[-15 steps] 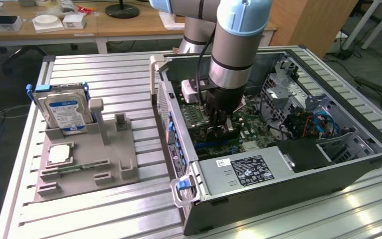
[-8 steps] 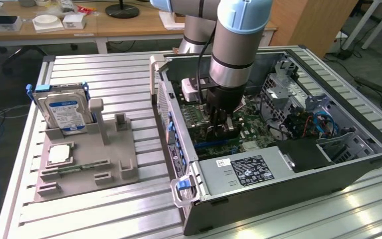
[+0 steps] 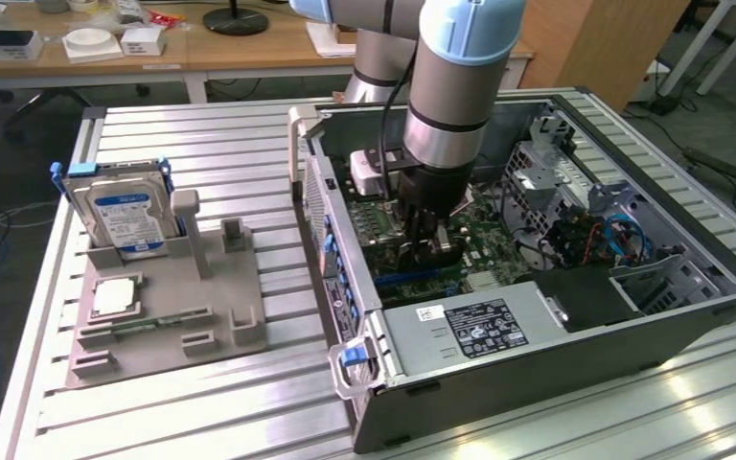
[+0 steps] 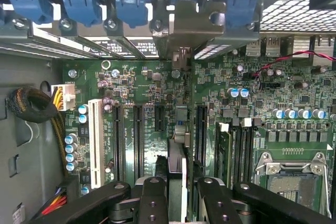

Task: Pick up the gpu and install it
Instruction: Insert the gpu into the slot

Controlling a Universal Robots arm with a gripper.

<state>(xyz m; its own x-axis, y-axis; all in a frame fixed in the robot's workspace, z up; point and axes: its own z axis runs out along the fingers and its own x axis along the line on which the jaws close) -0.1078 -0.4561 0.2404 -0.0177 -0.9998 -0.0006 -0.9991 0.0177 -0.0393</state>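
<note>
My gripper point(image 3: 427, 251) is down inside the open computer case point(image 3: 675, 316), above the green motherboard point(image 4: 142, 93). Its black fingers point(image 4: 153, 198) are shut on the gpu point(image 4: 179, 129). In the wrist view the gpu appears edge-on as a thin card between two long black expansion slots point(image 4: 138, 140). Its silver end bracket point(image 4: 193, 24) stands at the case's rear wall, among the blue slot latches point(image 4: 79, 1). I cannot tell whether the card's edge sits in a slot.
On the exterior view's left, a grey fixture point(image 3: 208, 307) holds an upright hard drive point(image 3: 126, 216), a square chip point(image 3: 115, 297) and a memory stick point(image 3: 150, 324). Inside the case are the power supply point(image 3: 477, 326), a drive cage point(image 3: 560, 182), an empty processor socket point(image 4: 291, 174) and a cable bundle point(image 4: 31, 106).
</note>
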